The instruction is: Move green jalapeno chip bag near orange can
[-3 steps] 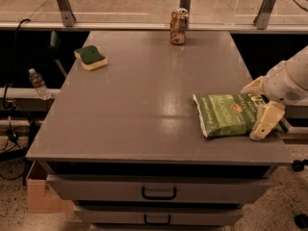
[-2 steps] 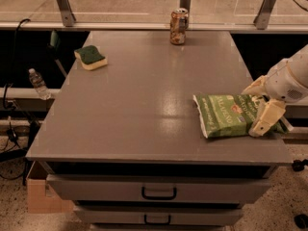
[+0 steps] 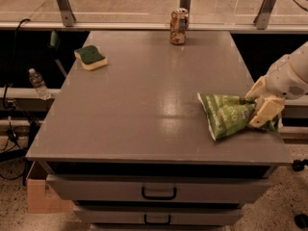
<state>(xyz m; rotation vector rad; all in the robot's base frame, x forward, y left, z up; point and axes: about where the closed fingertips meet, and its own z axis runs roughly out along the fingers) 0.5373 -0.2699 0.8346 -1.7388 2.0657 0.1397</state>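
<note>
The green jalapeno chip bag (image 3: 225, 115) lies at the right front of the grey table (image 3: 144, 95), its right end bunched up. My gripper (image 3: 257, 105) reaches in from the right and is shut on the bag's right end, one pale finger (image 3: 263, 111) over the top of it. The orange can (image 3: 178, 27) stands upright at the table's far edge, right of centre, well away from the bag.
A yellow sponge with a dark green top (image 3: 90, 57) lies at the far left of the table. A clear plastic bottle (image 3: 38, 84) stands off the table to the left. Drawers (image 3: 159, 192) sit under the front edge. A metal rail runs behind.
The bag's right end has bunched up and lifted slightly in the gripper's hold. The bag has turned a little. Can and sponge have not moved.
</note>
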